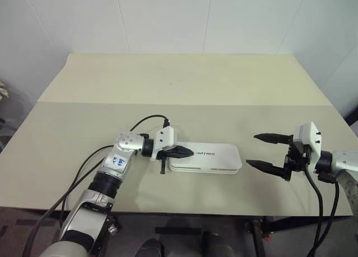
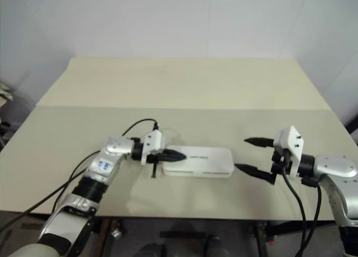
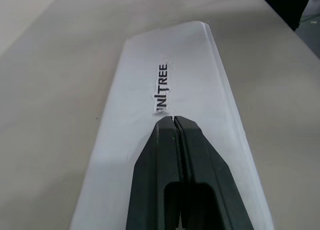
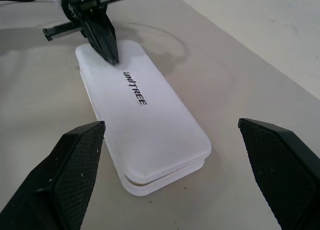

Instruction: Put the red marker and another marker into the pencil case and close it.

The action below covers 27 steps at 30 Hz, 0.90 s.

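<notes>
The white pencil case (image 1: 210,159) lies flat on the table with its lid down and the black lettering facing up. A thin seam shows along its right end (image 4: 165,177). My left gripper (image 1: 189,152) is shut, and its joined tips (image 3: 172,121) rest over the left end of the lid, just short of the lettering. My right gripper (image 1: 251,150) hangs open a short way to the right of the case, with nothing between its fingers (image 4: 75,165). The red marker and the other marker are out of view.
The beige table (image 1: 168,84) stretches wide behind and to both sides of the case. A black cable (image 1: 145,122) loops over the table beside my left wrist. White walls close off the far edge.
</notes>
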Motion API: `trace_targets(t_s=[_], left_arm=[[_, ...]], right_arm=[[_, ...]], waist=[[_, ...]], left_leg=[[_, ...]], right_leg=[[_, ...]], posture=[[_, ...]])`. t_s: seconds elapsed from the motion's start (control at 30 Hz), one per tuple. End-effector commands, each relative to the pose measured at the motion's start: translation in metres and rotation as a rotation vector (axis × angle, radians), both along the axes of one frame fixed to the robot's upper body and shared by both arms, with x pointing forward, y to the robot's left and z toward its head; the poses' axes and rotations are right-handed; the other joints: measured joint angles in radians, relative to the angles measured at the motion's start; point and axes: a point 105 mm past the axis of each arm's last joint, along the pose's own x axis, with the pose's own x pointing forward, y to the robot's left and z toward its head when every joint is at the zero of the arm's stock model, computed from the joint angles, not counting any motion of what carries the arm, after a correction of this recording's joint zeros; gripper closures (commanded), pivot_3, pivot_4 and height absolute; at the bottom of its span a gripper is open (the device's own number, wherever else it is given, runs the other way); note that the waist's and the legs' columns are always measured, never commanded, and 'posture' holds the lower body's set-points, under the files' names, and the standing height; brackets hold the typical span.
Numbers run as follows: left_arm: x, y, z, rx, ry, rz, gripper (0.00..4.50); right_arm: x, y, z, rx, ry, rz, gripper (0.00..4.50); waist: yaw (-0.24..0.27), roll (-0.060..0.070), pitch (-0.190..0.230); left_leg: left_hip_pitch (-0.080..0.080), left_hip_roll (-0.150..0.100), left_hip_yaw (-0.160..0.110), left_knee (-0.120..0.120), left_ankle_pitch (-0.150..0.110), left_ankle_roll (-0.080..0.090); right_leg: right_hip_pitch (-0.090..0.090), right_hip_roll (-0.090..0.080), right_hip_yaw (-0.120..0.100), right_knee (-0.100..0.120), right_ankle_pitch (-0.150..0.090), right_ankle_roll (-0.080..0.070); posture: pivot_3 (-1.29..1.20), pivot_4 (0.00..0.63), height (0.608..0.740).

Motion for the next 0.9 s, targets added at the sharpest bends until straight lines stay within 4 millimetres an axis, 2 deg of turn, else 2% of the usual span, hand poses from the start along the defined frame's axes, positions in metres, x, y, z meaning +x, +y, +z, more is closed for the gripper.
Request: trace_targets(t_s=[0.03, 0.3, 0.5, 0.6, 0.73, 0.9], left_arm=[[-0.001, -0.006, -0.006, 0.065, 0.011, 0.024, 4.48], [0.000, -0.007, -0.015, 0.157, 0.066, 0.050, 4.48], [-0.002, -0.011, -0.012, 0.155, 0.082, 0.040, 4.48], [0.002, -0.009, 0.016, -0.019, 0.116, 0.057, 4.48], [0.008, 0.013, 0.058, -0.230, 0.077, 0.068, 4.48], [0.005, 0.056, 0.075, -0.320, 0.083, 0.109, 4.48]], right_arm=[[-0.005, 0.001, 0.015, 0.028, -0.065, -0.010, 0.00], [-0.010, 0.007, 0.013, 0.051, -0.070, -0.026, 0.00], [-0.010, 0.010, 0.012, 0.066, -0.078, -0.032, 0.00], [-0.008, 0.013, 0.010, 0.074, -0.077, -0.022, 0.00], [-0.003, 0.014, 0.008, 0.076, -0.071, -0.012, 0.00], [0.003, 0.013, 0.007, 0.080, -0.070, -0.001, 0.00]], waist=[[-0.002, 0.000, 0.000], [-0.001, 0.000, 0.000], [-0.001, 0.000, 0.000], [-0.001, 0.000, 0.000], [-0.006, 0.000, 0.000], [-0.006, 0.000, 0.000]], left_leg=[[0.000, 0.000, 0.000, 0.000, 0.000, 0.000], [0.002, 0.000, 0.000, 0.001, 0.000, 0.000], [0.003, 0.000, 0.000, 0.001, 0.000, 0.000], [0.002, 0.000, -0.001, 0.001, 0.000, 0.000], [0.001, 0.000, -0.001, 0.000, 0.000, 0.000], [0.001, 0.001, 0.000, -0.001, 0.000, 0.000]], right_leg=[[0.000, 0.000, 0.000, 0.000, 0.000, 0.000], [0.003, 0.000, 0.000, 0.000, 0.000, 0.000], [0.003, 0.000, 0.000, 0.001, 0.000, 0.000], [0.003, 0.000, 0.000, 0.000, 0.000, 0.000], [0.001, 0.000, 0.000, 0.000, 0.000, 0.000], [0.000, 0.001, 0.000, 0.000, 0.000, 0.000]], posture=[[0.00, 0.150, 0.740], [0.00, 0.150, 0.740], [0.00, 0.150, 0.740], [0.00, 0.150, 0.740], [0.00, 0.150, 0.740], [0.00, 0.150, 0.740]])
